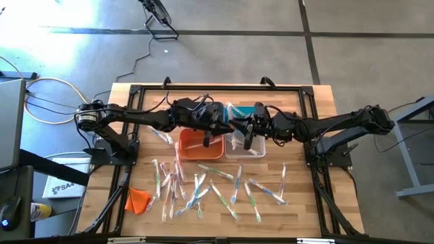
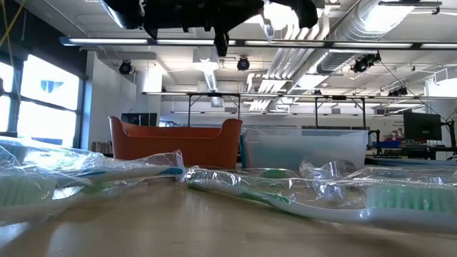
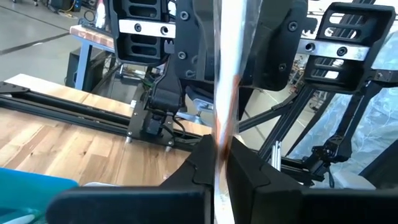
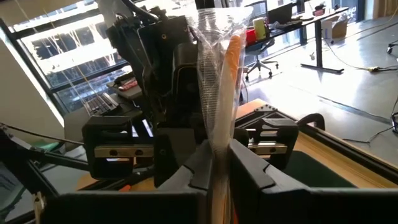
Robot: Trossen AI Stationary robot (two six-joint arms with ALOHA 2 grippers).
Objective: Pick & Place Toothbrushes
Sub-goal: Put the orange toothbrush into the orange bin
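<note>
Toothbrushes (image 1: 203, 186) in clear shiny wrappers lie scattered across my wooden surface (image 1: 305, 210), in front of the orange plastic bin (image 1: 201, 146) and clear plastic bin (image 1: 245, 146); above these bins my left gripper (image 1: 218, 129) and right gripper (image 1: 247, 130) meet. At table height, wrapped brushes (image 2: 285, 189) fill the foreground before both bins. Through the left wrist camera, black fingers (image 3: 245, 177) pinch one wrapped orange-handled toothbrush (image 3: 221, 93). My right wrist camera shows its fingers (image 4: 249, 165) pressed on that same wrapper (image 4: 219, 81).
</note>
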